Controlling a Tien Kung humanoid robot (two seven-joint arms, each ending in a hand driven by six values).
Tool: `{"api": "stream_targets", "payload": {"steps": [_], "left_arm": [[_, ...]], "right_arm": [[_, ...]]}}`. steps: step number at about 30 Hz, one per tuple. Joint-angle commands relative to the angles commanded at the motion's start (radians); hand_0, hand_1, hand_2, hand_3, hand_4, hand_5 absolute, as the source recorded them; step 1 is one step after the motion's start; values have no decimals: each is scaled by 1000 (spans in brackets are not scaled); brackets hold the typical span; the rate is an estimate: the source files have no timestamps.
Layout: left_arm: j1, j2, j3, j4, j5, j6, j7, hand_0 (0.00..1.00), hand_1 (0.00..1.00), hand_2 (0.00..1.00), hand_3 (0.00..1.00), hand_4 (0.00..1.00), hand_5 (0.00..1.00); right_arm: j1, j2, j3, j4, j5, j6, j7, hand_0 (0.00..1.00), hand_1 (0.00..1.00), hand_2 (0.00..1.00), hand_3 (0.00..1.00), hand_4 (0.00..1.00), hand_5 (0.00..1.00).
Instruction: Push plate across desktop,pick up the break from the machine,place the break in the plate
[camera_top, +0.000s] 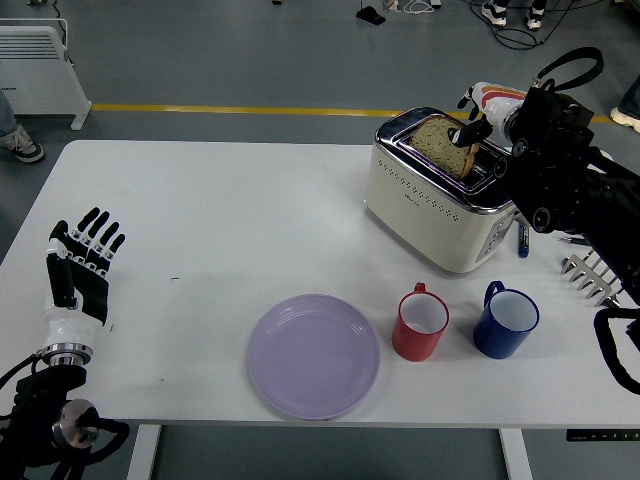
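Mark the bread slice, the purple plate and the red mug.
bread slice (440, 143), head view, on its brown face above the toaster slot.
purple plate (314, 355), head view, on its bare centre.
red mug (418, 328), head view, on its front wall.

Table (200, 230) — toaster (440, 205), plate (314, 355) (mugs (420, 322) too).
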Motion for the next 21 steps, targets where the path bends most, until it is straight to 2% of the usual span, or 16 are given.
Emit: {"api": "stream_targets", "payload": {"steps": [2, 3, 8, 9, 14, 15, 20, 21], "left_arm": [[0, 0, -1, 3, 2, 2, 0, 813, 824, 842, 732, 552, 998], [0, 0, -2, 5, 3, 2, 0, 811, 822, 842, 730, 549, 998], [0, 0, -1, 11, 8, 6, -1, 811, 822, 842, 730, 549, 998], [-1, 0, -1, 12, 8, 6, -1, 812, 822, 841, 730, 548, 998], [-2, 0, -1, 15, 9, 7, -2, 812, 822, 841, 730, 548, 998], [-1, 0, -3, 15, 9, 7, -2, 812, 821, 841, 729, 552, 998], [0, 0, -3, 17, 10, 8, -2, 812, 821, 841, 729, 552, 998], [0, 0, -3, 18, 10, 8, -2, 811, 820, 842, 729, 551, 998]], "right_arm": [[-1, 0, -9, 8, 33, 11, -1, 743, 696, 649, 780, 750, 249], [-1, 0, -12, 11, 50, 15, -1, 683, 653, 614, 733, 738, 245], [0, 0, -33, 10, 112, 11, 0, 683, 653, 614, 733, 738, 245], [0, 0, -35, 9, 113, 7, 1, 497, 534, 520, 655, 710, 223], [1, 0, -48, 0, 105, -12, 8, 497, 534, 520, 655, 710, 223], [2, 0, -53, -5, 105, -20, 11, 354, 432, 450, 573, 638, 159], [4, 0, -70, -12, 115, -41, 25, 354, 432, 450, 573, 638, 159], [4, 0, -73, -12, 118, -42, 27, 279, 378, 426, 507, 533, 74]]}}
